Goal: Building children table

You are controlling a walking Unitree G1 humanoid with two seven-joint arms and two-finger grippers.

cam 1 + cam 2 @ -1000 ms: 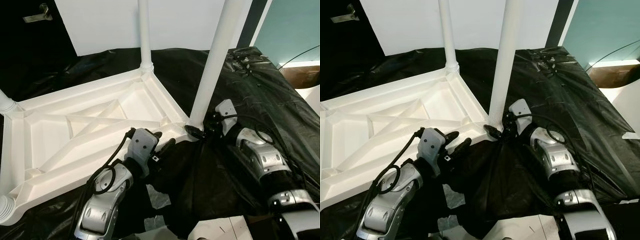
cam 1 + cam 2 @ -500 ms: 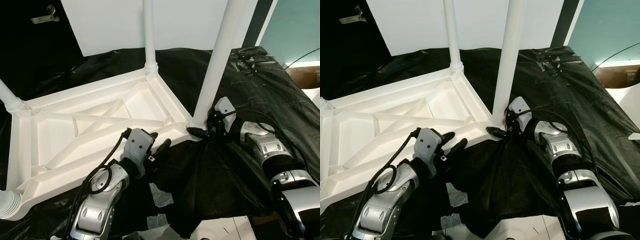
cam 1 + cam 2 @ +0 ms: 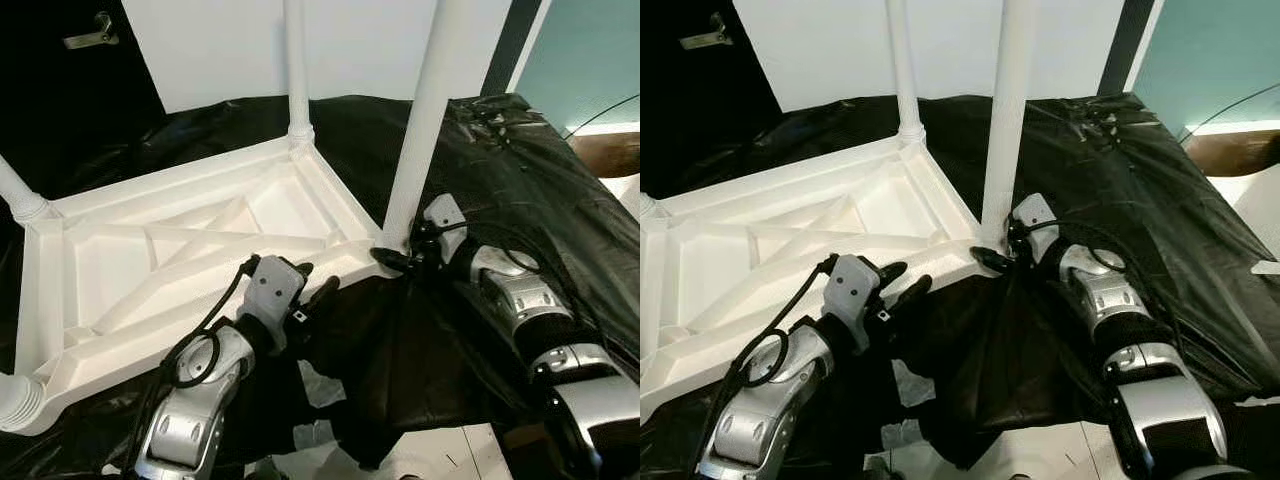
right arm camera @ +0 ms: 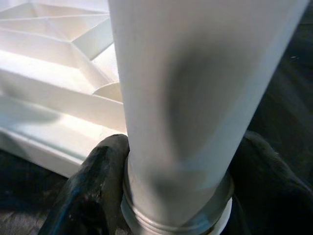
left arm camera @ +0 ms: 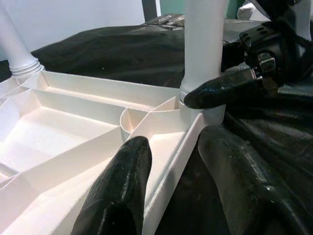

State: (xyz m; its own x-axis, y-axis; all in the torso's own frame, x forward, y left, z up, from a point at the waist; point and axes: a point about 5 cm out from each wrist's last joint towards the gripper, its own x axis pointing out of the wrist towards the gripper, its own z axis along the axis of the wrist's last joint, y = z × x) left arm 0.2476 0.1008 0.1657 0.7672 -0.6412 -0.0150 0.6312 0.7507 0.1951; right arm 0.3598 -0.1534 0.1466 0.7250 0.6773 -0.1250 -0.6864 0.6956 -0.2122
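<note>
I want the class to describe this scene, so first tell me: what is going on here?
A humanoid robot is assembling a white plastic children's table. The tabletop lies upside down on a black plastic sheet. The right gripper clasps the base of the near leg where it enters its corner socket. The left gripper is open, straddling the tabletop's near edge beside that corner. Other legs, like the far leg, stand in their corners.

1. Head views are evenly lit and sharp; the white tabletop underside (image 3: 190, 240) reads bright against dim black sheeting (image 3: 520, 180).
2. Upper left corner is a black door with a metal handle.
3. In the right wrist view the table leg (image 4: 195, 98) is blurred (too close), with a soft grey shadow.
</note>
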